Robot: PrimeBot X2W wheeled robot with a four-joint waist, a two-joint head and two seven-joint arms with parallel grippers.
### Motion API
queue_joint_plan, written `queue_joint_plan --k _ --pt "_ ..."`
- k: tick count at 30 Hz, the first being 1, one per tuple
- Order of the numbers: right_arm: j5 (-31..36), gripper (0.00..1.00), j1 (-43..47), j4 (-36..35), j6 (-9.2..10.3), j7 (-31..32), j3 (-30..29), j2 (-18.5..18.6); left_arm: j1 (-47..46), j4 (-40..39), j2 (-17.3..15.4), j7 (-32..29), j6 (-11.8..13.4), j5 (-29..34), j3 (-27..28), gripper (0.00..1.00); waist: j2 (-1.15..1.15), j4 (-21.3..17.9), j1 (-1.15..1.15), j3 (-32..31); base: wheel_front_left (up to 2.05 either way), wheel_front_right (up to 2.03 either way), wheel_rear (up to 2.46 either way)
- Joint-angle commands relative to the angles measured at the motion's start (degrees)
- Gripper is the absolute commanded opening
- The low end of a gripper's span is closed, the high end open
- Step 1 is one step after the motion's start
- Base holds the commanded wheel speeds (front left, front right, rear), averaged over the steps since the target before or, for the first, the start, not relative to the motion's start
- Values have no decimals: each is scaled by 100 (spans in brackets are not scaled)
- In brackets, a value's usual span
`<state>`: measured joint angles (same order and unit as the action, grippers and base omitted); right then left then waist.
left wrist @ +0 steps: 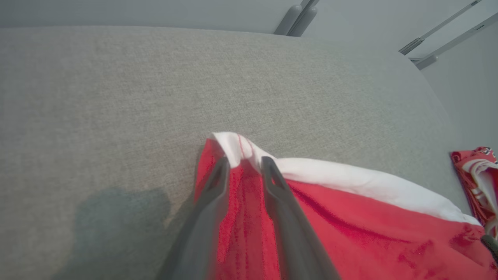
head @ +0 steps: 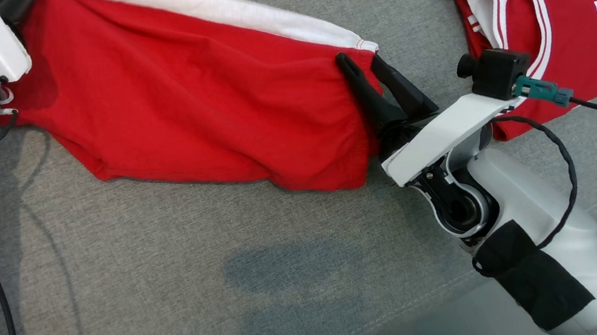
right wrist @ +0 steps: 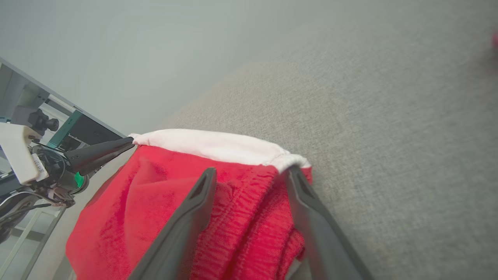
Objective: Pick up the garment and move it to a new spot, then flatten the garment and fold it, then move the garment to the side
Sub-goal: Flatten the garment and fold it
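**Q:** Where does the garment lie?

**A:** The garment [head: 182, 102], red shorts with a white band [head: 234, 13] along the far edge, is stretched across the grey fabric surface [head: 173, 262]. It runs from the upper left of the head view to its centre. The gathered waistband end faces the right arm.

**Q:** What is the state of the left end effector?

**A:** The left end effector [left wrist: 245, 161] sits at the garment's left corner. In the left wrist view its fingers stand close together, with a peak of red and white cloth pinched between the tips. The corner rises off the surface there.

**Q:** And the right end effector?

**A:** The right end effector [head: 359, 60] is at the waistband corner with its fingers apart. One finger lies over the red cloth and the other is just beside the end of the white band. The cloth lies loose between them.

**Q:** What else is shown?

**A:** A folded red jersey [head: 560, 27] with white trim and dark lettering lies at the upper right, apart from the garment and just beyond the right wrist.
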<state>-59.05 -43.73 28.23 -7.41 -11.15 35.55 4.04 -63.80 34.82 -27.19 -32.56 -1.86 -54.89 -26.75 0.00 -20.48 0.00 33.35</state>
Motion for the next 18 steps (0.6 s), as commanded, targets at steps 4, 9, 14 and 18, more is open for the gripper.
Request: queue_joint_plan --k 4,9,14,18 --pt "-173 100 58 -125 -8 -246 215 234 -337 -88 -173 384 -254 241 77 100 0 147 0 -91 0 0 0" --pt "5 100 389 -304 -8 -361 133 728 -90 -565 -255 1227 -131 756 -51 100 0 414 0 -367 0 0 0" --pt "698 100 839 -663 -8 -382 -540 1034 558 -1407 -336 2205 476 1133 114 100 0 710 0 -666 0 0 0" --pt "1798 100 1419 -1182 -8 -383 -1364 993 1452 -2225 -373 2924 1121 1303 344 100 0 936 0 -910 0 0 0"
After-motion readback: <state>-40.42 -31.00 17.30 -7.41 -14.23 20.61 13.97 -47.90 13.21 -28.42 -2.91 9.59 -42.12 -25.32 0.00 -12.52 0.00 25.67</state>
